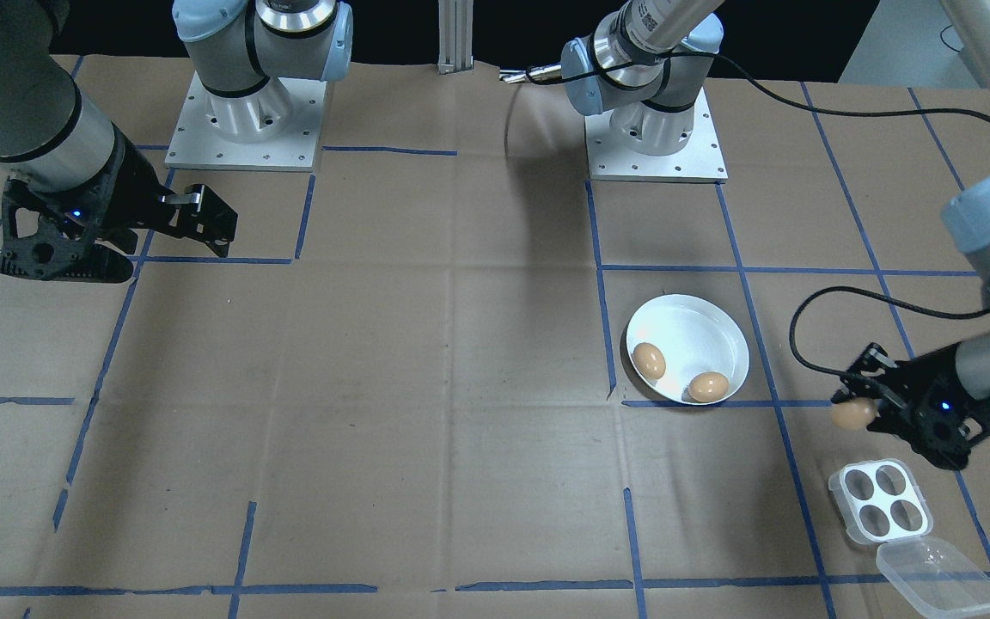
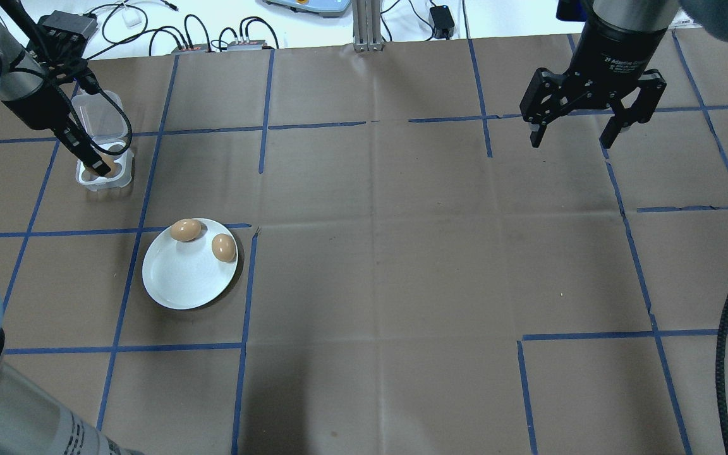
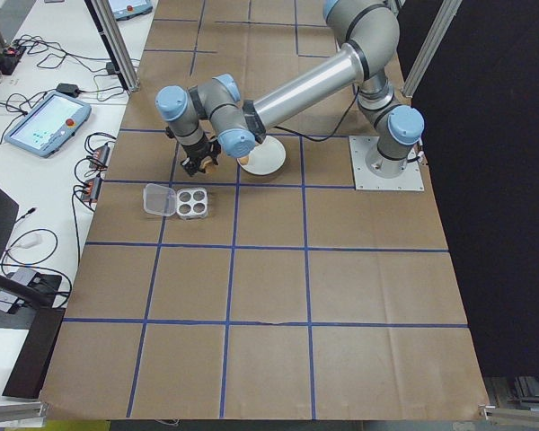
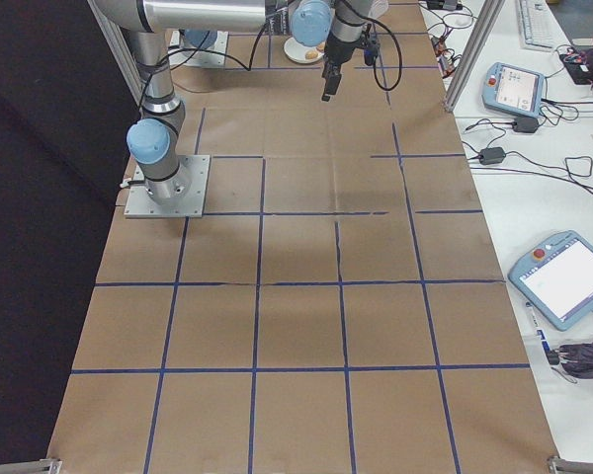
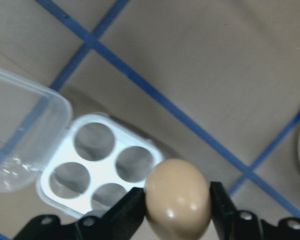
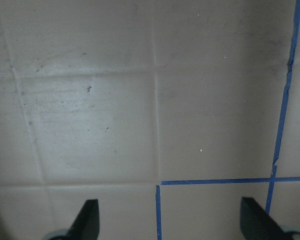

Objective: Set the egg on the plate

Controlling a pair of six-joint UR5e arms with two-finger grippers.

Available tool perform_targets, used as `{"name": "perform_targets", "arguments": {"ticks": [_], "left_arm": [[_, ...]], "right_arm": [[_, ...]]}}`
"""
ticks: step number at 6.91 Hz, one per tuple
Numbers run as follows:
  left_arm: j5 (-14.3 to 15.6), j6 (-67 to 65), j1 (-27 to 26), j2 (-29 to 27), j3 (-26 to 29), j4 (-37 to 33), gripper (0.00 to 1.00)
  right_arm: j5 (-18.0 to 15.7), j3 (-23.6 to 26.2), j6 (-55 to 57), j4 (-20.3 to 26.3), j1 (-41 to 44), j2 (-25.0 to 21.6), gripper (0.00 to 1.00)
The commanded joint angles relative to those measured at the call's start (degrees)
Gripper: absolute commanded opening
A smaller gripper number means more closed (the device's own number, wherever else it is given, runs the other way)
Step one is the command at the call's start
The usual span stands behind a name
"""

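Two high cameras face each other across the table [image 2: 402, 253], both taking in the plate [image 1: 701, 322], while two end cameras look along it from farther off, and each wrist camera looks closely down past its own fingers at the paper.

You have one tan egg [image 5: 177, 198] clamped between the left gripper's [image 5: 176, 202] fingers, raised above the table beside the tray. The round white plate [image 1: 701, 327] lies flat on the table, carrying two brown eggs [image 1: 649, 360] near its rim, apart.
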Motion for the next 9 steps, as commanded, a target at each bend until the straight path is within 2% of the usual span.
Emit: {"name": "perform_targets", "arguments": {"ticks": [1,2,5,6,7,8,9], "left_arm": [[-1.9,-7.0,-0.7,11.4,-16.2,-0.6,0.0],[-4.3,-9.5,-1.4,13.6,-21.6,0.4,0.0],[-6.1,-11.0,-3.4,12.6,-23.3,2.1,0.0],[-6.1,-10.9,-3.5,11.9,-23.2,3.1,0.09],[-5.9,-10.6,-3.5,11.6,-23.2,3.8,0.73],[-5.7,-10.6,-3.5,11.6,-23.2,3.8,0.99],[-5.6,-10.5,-3.5,11.7,-23.2,3.8,0.99]], "right_arm": [[0.0,0.0,0.0,0.0,0.0,0.1,1.0],[0.0,0.0,0.0,0.0,0.0,0.1,1.0],[0.0,0.0,0.0,0.0,0.0,0.1,1.0],[0.0,0.0,0.0,0.0,0.0,0.1,1.0],[-0.1,0.0,0.0,0.0,0.0,0.0,1.0],[0.0,0.0,0.0,0.0,0.0,0.1,1.0],[0.0,0.0,0.0,0.0,0.0,0.1,1.0]]}}
